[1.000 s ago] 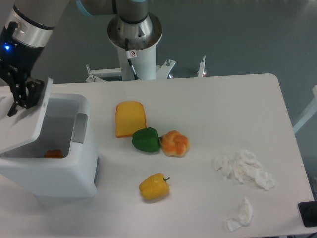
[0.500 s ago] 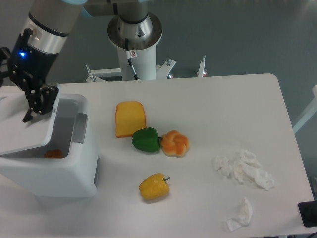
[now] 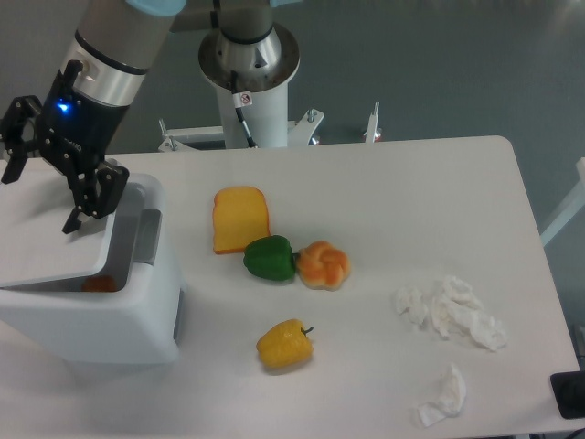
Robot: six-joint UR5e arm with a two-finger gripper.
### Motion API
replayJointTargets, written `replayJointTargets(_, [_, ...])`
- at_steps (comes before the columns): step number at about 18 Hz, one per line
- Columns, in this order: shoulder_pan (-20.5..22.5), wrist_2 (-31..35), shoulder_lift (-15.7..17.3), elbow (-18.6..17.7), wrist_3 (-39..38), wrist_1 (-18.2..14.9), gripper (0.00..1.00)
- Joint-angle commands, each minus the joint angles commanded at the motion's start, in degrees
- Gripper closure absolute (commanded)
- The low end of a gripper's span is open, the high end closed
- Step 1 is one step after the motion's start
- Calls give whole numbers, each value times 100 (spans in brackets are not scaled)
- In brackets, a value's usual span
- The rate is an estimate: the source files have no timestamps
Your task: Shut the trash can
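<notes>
The white trash can (image 3: 101,320) stands at the table's front left, with a grey latch tab (image 3: 147,238) on its right side. Its flat white lid (image 3: 46,240) slopes down over the opening and leaves only a narrow gap at the front. An orange item (image 3: 99,283) shows through that gap. My gripper (image 3: 38,201) hangs over the lid with its black fingers (image 3: 90,197) spread wide, open and holding nothing. One finger looks to be against the lid's upper face.
To the right of the bin lie a yellow bread slice (image 3: 240,218), a green pepper (image 3: 270,258), an orange pastry (image 3: 324,264) and a yellow pepper (image 3: 285,345). Crumpled white tissues (image 3: 454,314) sit at the front right. The robot base (image 3: 249,69) stands behind the table.
My gripper has moved right and slightly down across the lid. The lid has swung lower, so the opening has shrunk to a narrow gap.
</notes>
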Motion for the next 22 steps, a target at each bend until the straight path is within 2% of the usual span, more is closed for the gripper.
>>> replayJointTargets(8, [35, -9, 0, -167, -35, -17, 0])
replayJointTargets(22, [193, 9, -9, -203, -53, -70, 0])
